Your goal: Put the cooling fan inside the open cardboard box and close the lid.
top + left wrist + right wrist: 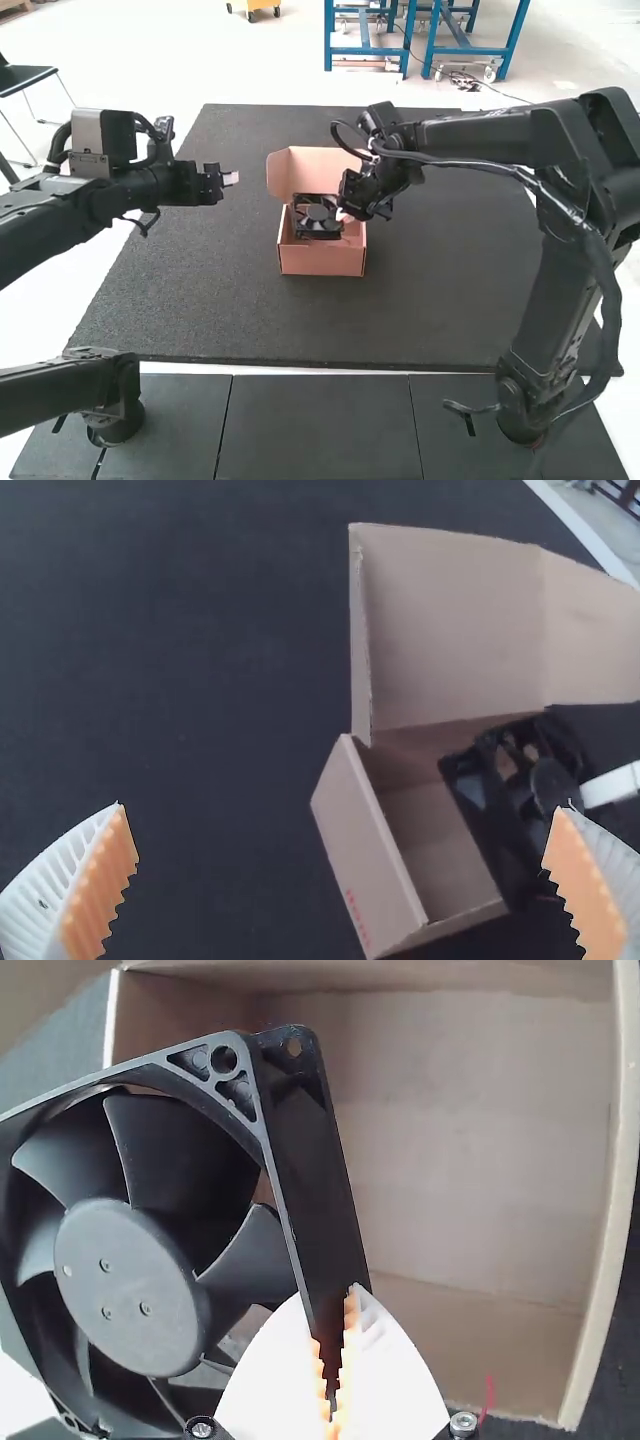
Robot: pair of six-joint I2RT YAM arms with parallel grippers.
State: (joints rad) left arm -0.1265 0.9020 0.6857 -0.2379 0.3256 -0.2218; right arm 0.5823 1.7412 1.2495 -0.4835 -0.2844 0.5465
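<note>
A small open cardboard box (321,252) stands mid-mat with its lid (305,170) upright at the far side. The black cooling fan (318,217) hangs tilted in the box's mouth, and my right gripper (352,207) is shut on its frame edge. The right wrist view shows the fan (150,1290) against the box's inner wall (470,1160), pinched at the frame. My left gripper (228,179) hovers open to the left of the box, apart from it. From the left wrist, the box (400,850) and lid (450,630) lie ahead between the ribbed fingers (95,880).
A black rubber mat (200,290) covers the table; box and fan sit near its middle. Bare mat lies on all sides of the box. The arm bases stand at the front left and front right.
</note>
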